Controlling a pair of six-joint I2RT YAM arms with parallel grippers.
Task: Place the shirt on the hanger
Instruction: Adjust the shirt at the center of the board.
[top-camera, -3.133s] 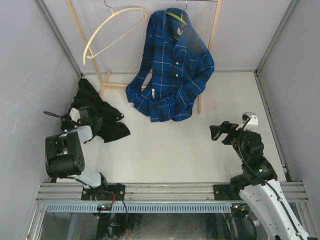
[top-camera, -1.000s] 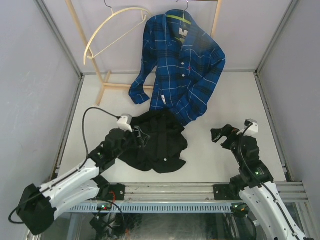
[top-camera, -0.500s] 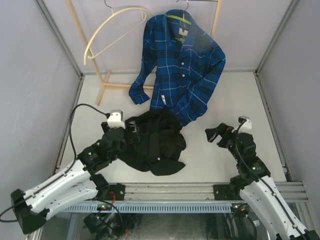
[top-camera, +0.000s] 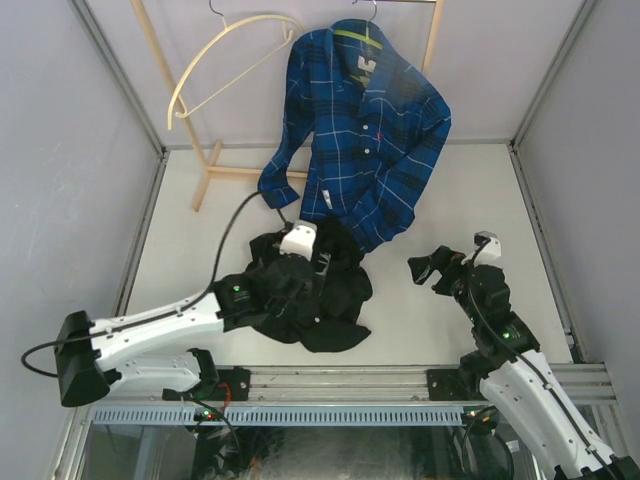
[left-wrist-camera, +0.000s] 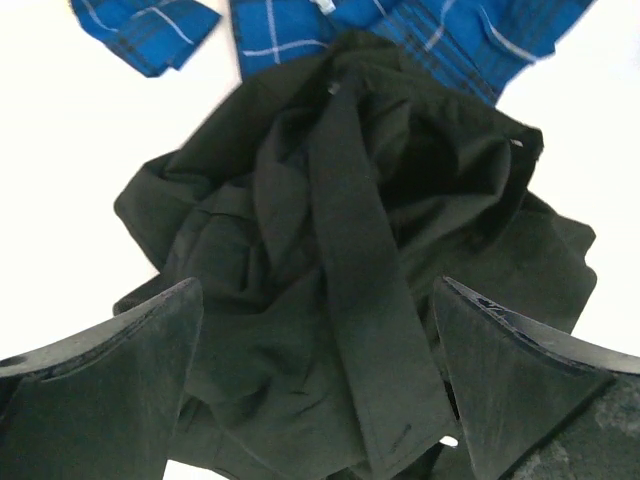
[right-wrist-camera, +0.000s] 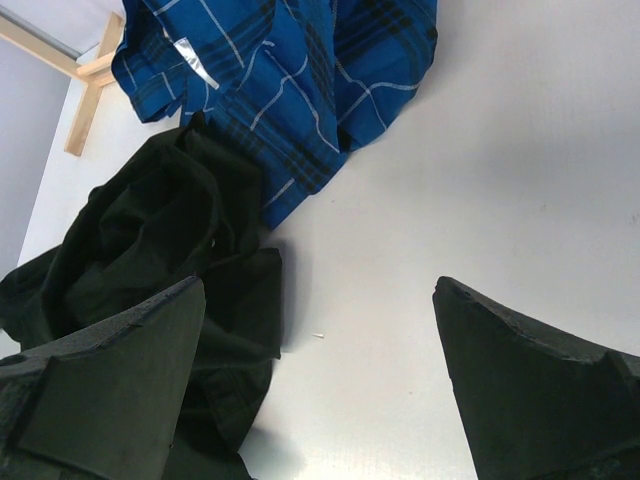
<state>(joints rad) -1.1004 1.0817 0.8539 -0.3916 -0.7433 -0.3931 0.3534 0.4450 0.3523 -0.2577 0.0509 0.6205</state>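
Observation:
The black shirt (top-camera: 325, 300) lies crumpled on the white table, just below the hem of the plaid shirt. My left gripper (top-camera: 316, 268) hovers over the pile, open, with the button placket (left-wrist-camera: 350, 270) between its fingers (left-wrist-camera: 110, 390) and nothing held. My right gripper (top-camera: 425, 268) stands open to the right of the shirt (right-wrist-camera: 150, 250), above bare table. The pale wooden hanger (top-camera: 225, 55) hangs bare by its metal hook from the rack at the back left, far from both grippers.
A blue plaid shirt (top-camera: 365, 130) hangs on its own hanger at the back centre, its hem touching the black pile. The wooden rack's leg and foot (top-camera: 205, 180) stand at the back left. Grey walls close in both sides.
My left gripper opened, letting go of the shirt, and swung right to sit over the pile. The right gripper drifted slightly left.

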